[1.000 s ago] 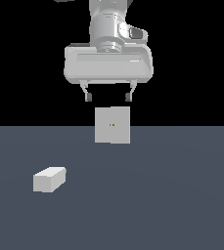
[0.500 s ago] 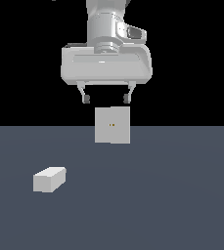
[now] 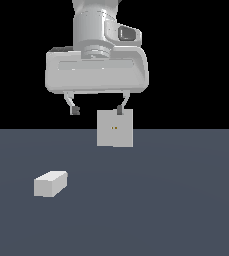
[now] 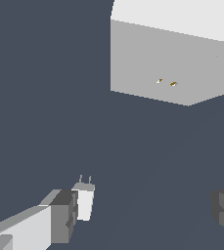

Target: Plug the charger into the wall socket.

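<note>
The charger (image 3: 50, 183) is a small pale grey-white block lying on the dark floor at the exterior view's left; the wrist view shows it (image 4: 84, 200) with two thin prongs at one end. The wall socket (image 3: 115, 128) is an upright pale square plate with two tiny yellowish dots at its centre, also seen close in the wrist view (image 4: 169, 66). My gripper (image 3: 98, 108) hangs high above the floor, open and empty, its fingertips level with the socket's top edge. The charger lies well below it, toward the exterior view's left.
A flat dark grey-blue floor (image 3: 176, 200) spreads under everything, with black background behind. Only the charger and the socket stand on it.
The gripper has drifted a little toward the exterior view's left and come down slightly. Charger and socket have not moved.
</note>
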Controlling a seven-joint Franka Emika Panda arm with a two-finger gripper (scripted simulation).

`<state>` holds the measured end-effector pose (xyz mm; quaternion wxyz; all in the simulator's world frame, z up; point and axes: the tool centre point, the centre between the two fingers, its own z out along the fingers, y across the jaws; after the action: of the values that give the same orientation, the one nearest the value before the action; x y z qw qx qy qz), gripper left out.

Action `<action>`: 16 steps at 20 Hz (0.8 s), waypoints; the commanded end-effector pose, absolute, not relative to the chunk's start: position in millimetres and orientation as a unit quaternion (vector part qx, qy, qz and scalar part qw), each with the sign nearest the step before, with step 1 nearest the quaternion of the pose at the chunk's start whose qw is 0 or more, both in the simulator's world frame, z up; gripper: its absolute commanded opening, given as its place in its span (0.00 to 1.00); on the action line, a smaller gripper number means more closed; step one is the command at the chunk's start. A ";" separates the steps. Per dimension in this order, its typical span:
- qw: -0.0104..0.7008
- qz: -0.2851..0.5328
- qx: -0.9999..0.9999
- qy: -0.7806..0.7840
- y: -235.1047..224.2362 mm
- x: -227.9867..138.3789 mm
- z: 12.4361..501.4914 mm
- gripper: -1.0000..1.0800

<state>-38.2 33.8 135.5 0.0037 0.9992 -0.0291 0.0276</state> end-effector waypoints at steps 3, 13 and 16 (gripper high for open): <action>0.004 0.044 0.998 -0.045 50.5 -55.7 117.6 0.96; 0.005 0.077 0.994 -0.076 84.0 -84.1 80.6 0.96; 0.006 0.083 0.993 -0.082 90.6 -88.6 73.1 0.96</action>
<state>-86.3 87.3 76.8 0.0060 0.9938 -0.0784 0.0792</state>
